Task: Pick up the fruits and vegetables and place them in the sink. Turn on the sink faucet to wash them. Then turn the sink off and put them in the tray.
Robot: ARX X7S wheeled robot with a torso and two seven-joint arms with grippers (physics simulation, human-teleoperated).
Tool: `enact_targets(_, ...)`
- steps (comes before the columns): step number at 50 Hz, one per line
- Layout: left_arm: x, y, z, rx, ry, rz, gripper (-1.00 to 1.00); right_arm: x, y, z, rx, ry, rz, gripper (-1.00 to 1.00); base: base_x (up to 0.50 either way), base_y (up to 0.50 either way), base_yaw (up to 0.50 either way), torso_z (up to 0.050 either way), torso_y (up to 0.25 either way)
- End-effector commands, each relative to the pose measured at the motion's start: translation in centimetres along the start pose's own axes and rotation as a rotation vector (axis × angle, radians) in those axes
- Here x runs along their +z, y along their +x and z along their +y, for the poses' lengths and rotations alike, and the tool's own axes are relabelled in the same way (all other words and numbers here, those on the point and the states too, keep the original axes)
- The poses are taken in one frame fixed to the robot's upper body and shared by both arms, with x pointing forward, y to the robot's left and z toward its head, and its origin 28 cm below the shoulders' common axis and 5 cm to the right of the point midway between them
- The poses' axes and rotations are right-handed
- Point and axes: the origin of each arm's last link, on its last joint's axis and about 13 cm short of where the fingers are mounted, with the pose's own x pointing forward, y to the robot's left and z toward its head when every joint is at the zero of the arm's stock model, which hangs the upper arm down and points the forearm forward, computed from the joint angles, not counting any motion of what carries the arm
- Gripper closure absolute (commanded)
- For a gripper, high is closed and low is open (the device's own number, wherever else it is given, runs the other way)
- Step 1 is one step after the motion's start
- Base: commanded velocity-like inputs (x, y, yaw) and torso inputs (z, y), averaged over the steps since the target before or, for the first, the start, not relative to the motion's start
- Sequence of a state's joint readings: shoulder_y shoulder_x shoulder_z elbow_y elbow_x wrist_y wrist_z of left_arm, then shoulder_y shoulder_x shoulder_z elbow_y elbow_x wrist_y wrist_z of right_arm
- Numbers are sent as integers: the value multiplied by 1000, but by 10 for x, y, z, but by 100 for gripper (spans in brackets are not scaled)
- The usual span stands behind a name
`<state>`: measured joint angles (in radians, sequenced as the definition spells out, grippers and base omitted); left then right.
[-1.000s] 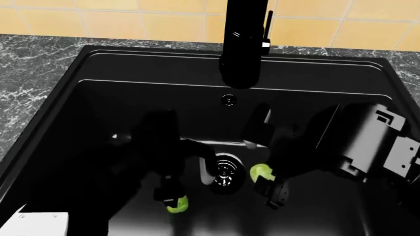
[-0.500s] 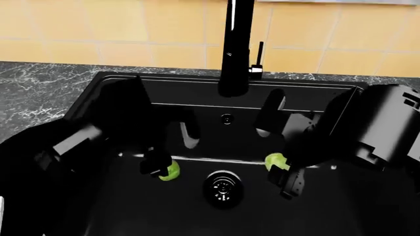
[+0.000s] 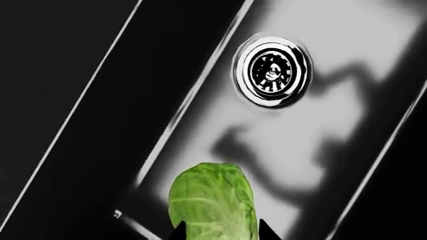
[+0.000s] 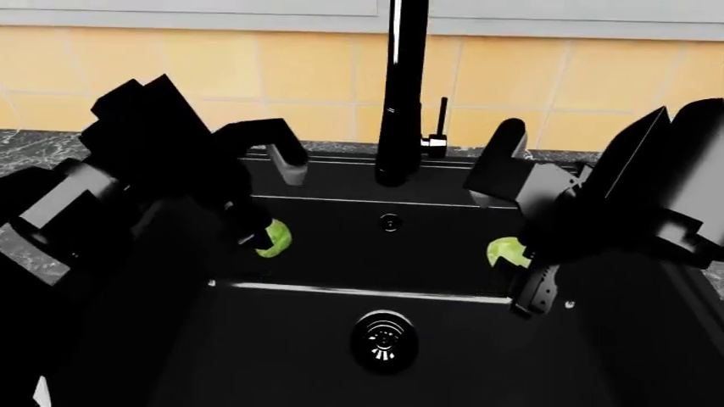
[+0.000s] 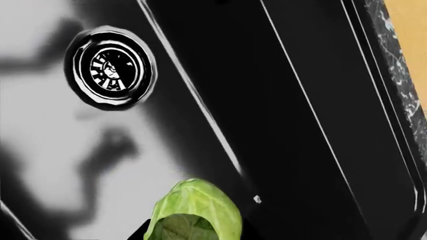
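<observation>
Both arms hang over the black sink (image 4: 339, 182), each holding a yellow-green sprout well above the basin floor. My left gripper (image 4: 263, 237) is shut on the left sprout (image 4: 274, 239), which fills the gap between its fingertips in the left wrist view (image 3: 213, 200). At the right, my right gripper (image 4: 516, 264) is shut on the other sprout (image 4: 504, 252), seen close up in the right wrist view (image 5: 193, 212). The tall black faucet (image 4: 404, 93) rises behind them, its thin lever (image 4: 442, 114) on its right side. The tray is out of view.
The round drain (image 4: 385, 339) lies in the sink floor below and between the grippers. Dark marbled counter (image 4: 23, 144) borders the sink, with a yellow tiled wall (image 4: 317, 76) behind. The bulky black arm links crowd both sides of the basin.
Both grippers have risen from the sink floor with their sprouts and moved apart. The head view has lifted, showing more of the wall and faucet.
</observation>
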<state>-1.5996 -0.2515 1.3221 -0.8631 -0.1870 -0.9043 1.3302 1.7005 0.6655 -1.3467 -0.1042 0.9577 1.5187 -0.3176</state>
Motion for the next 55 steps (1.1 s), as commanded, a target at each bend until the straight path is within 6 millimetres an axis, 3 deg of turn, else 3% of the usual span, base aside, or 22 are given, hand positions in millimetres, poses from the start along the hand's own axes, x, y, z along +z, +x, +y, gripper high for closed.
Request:
enact_targets(1,-5,-18,-1,30,-36,-61,100,2,-17,-6,-60,9,-8,100,0,0,0,0,250)
enact_targets(18,-9,-46,-9,77,-25,-127,100,8,-38,-8,-138,1,-18,100,-24,-2,0,0,33)
enact_targets(43,-10,-85,-19,188,-37,-261,100,4,-76,-9,-276,27,-63,100,-423,-23,0,0,0)
enact_targets(55,-15,-110,-28,273,-55,-363,100,8,-102,-9,-399,22,-134,100,-59,13,0,0,0)
